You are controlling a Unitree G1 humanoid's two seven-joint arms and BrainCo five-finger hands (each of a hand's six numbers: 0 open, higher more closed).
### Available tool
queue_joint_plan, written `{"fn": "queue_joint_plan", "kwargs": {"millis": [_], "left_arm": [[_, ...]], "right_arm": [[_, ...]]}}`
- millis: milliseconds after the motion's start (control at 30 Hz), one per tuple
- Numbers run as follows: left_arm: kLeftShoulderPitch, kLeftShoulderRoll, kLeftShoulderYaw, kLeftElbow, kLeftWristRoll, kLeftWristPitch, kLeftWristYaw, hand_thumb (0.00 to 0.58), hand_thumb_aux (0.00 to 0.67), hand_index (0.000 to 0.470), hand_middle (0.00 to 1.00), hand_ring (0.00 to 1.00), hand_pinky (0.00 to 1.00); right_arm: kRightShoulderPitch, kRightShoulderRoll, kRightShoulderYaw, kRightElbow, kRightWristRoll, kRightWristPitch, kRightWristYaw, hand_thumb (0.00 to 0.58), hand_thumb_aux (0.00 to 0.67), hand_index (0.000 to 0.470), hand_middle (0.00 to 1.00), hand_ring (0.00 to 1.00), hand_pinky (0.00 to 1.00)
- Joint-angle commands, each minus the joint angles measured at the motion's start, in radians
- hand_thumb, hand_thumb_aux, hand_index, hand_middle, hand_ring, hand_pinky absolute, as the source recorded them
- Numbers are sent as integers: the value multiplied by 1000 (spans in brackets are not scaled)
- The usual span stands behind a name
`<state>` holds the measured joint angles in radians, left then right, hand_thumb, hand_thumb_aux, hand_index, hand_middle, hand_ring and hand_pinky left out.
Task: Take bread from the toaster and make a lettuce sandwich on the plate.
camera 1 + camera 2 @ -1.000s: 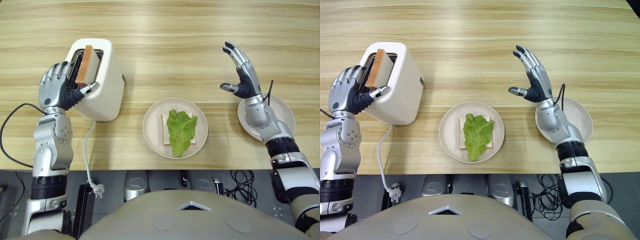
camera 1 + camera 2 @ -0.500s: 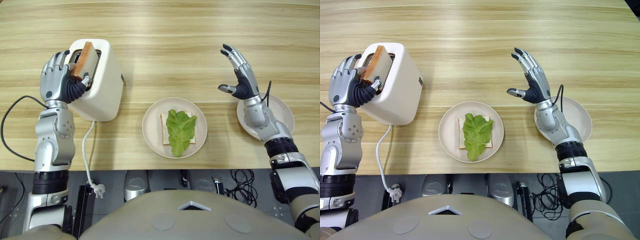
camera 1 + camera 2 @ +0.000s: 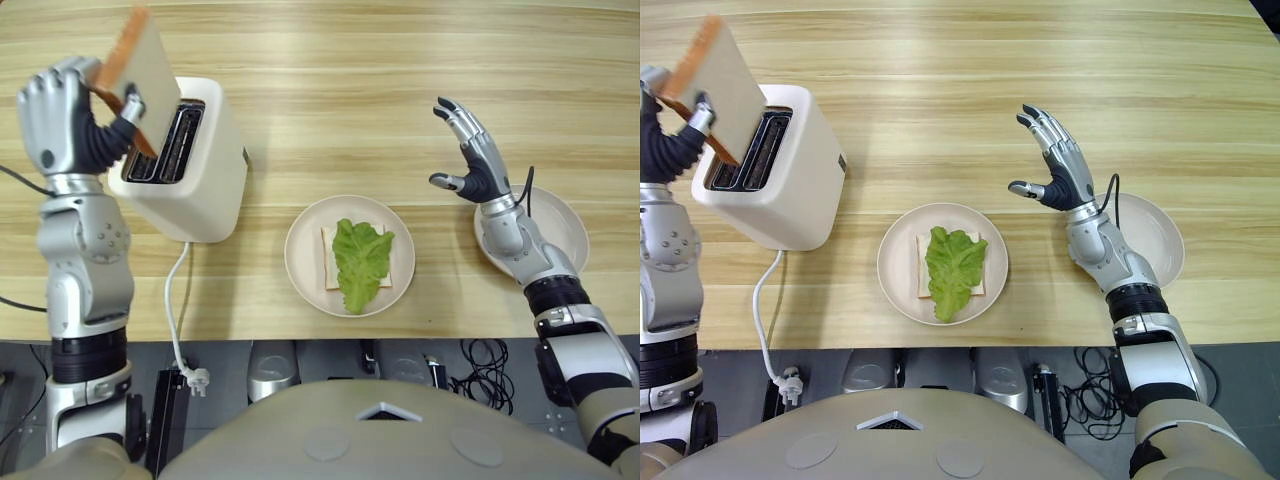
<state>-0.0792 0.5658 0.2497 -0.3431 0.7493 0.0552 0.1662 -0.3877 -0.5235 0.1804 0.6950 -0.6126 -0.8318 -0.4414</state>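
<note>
From where I stand, the left hand (image 3: 65, 120) has its fingers curled tight around a slice of bread (image 3: 148, 62). It holds the slice tilted above the toaster (image 3: 205, 185), at ten o'clock from the plate (image 3: 300, 240). The lower corner sits just over the slots, high enough, I judge, to swing across without snagging. On the plate a bottom slice (image 3: 328, 262) lies under a lettuce leaf (image 3: 360, 262), ready for its lid. The right hand (image 3: 470, 160) hovers at two o'clock, fingers spread wide and holding nothing. Its forearm lies over a second plate (image 3: 565, 235) at three o'clock, probably to stay out of the way.
</note>
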Motion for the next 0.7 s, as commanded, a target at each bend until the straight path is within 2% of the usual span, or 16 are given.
{"fn": "queue_joint_plan", "kwargs": {"millis": [33,167,267,367,467,533,600,700], "left_arm": [[-36,-5,6,-31,-63,-8,-38,580,670,460,1000,1000,1000],[-66,-46,-32,-66,-230,-15,-143,580,670,460,1000,1000,1000],[-81,-103,-122,-75,-421,-18,-293,580,670,460,1000,1000,1000],[-99,-148,-213,27,-612,-16,-476,580,670,460,1000,1000,1000],[-130,-172,-270,173,-718,-3,-608,580,670,460,1000,1000,1000],[-148,-186,-303,246,-790,24,-699,580,670,460,1000,1000,1000],[-163,-201,-332,307,-847,51,-785,580,670,460,1000,1000,1000],[-173,-217,-390,377,-881,71,-875,580,670,460,1000,1000,1000]], "right_arm": [[-10,1,4,2,-6,-6,-8,0,0,0,0,0,0],[-7,-9,-12,-23,7,-33,-15,0,0,0,0,0,0],[2,-17,-28,-48,75,-111,17,0,0,0,0,0,0],[39,-17,10,-150,439,-164,260,0,0,0,0,0,0],[87,-52,36,-322,742,-130,454,0,0,0,0,0,0],[118,-73,35,-415,869,-97,558,0,0,0,0,0,0],[149,-89,33,-467,885,-90,632,0,0,0,0,0,0],[185,-92,34,-478,789,-107,705,0,0,0,0,0,0]]}}
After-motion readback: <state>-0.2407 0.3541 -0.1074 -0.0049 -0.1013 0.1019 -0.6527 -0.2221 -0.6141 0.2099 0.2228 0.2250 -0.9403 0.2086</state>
